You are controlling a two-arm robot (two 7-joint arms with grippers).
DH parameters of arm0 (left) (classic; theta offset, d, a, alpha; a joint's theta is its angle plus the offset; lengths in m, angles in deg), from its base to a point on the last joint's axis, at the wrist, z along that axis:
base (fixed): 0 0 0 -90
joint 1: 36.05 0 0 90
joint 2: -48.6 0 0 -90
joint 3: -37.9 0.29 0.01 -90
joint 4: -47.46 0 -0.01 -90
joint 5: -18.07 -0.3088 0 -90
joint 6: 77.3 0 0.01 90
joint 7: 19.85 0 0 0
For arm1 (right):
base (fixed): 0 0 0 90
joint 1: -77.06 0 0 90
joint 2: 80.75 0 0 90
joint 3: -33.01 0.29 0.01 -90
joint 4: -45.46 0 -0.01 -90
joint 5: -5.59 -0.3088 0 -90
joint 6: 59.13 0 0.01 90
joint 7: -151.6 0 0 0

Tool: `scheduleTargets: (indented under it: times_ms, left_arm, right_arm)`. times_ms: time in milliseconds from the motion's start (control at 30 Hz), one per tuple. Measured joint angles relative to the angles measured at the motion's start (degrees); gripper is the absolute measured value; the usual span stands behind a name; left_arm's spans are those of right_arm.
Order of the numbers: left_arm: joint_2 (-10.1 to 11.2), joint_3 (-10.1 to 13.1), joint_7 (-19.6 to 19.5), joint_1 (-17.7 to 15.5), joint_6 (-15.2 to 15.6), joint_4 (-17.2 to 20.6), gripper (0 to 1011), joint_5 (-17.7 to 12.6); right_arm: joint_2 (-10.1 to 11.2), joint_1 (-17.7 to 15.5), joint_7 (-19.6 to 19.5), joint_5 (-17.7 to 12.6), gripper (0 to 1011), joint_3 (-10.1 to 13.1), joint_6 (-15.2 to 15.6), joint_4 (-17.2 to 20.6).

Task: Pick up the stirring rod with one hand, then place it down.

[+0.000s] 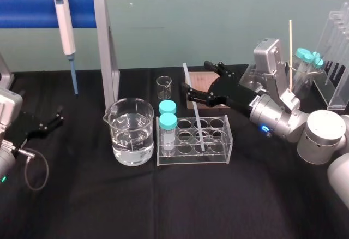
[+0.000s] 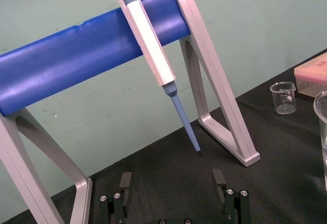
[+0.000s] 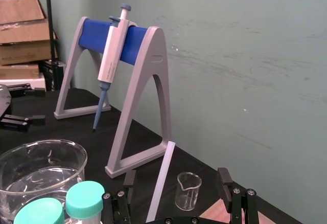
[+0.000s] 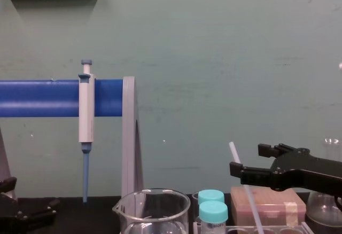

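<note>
- A black table [image 1: 163, 206] is seen before a pale green wall, with all the items set on it.
- A pipette stand [image 1: 103, 42] with a blue bar is placed at the back left; a white-and-blue pipette [image 1: 65, 26] is hung from the bar.
- The right gripper [image 1: 195, 76] is held above the back of the rack, its fingers spread wide with nothing clamped; the upper part of the rod is seen between them.
- The left gripper [image 2: 171, 179] is parked low at the table's left edge, fingers wide apart and holding nothing.
- A large beaker [image 1: 130, 132] of clear liquid is set just left of the rack.
- A clear tube rack [image 1: 218, 151] is placed at the centre, with two teal-capped tubes [image 1: 167, 121] at its left end.
- The stirring rod [image 1: 196, 120] is stood tilted in the rack, its lower end in a hole and its top leaned towards the wall.
- A small empty beaker [image 1: 163, 87] is set behind the rack.
</note>
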Motion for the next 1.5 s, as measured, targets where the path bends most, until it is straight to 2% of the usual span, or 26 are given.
scheduleTargets:
  times_ms: [533, 1300, 1400, 1500]
  left_arm:
    - [0.0, 0.0, 0.0, 0.0, 0.0, 0.0, 1000, 0.0]
    - [0.0, 0.0, 0.0, 0.0, 0.0, 0.0, 1000, 0.0]
    - [0.0, 0.0, 0.0, 0.0, 0.0, 0.0, 1000, 0.0]
    - [0.0, 0.0, 0.0, 0.0, 0.0, 0.0, 1000, 0.0]
  right_arm:
    - [-1.2, 2.1, 2.3, -0.9, 1003, -0.7, 0.4, -2.9]
    - [-1.1, 2.0, 2.2, -0.9, 1003, -0.7, 0.3, -2.8]
    - [-1.1, 2.0, 2.2, -0.9, 982, -0.7, 0.3, -2.7]
    - [-1.1, 2.0, 2.2, -0.9, 912, -0.7, 0.2, -2.7]
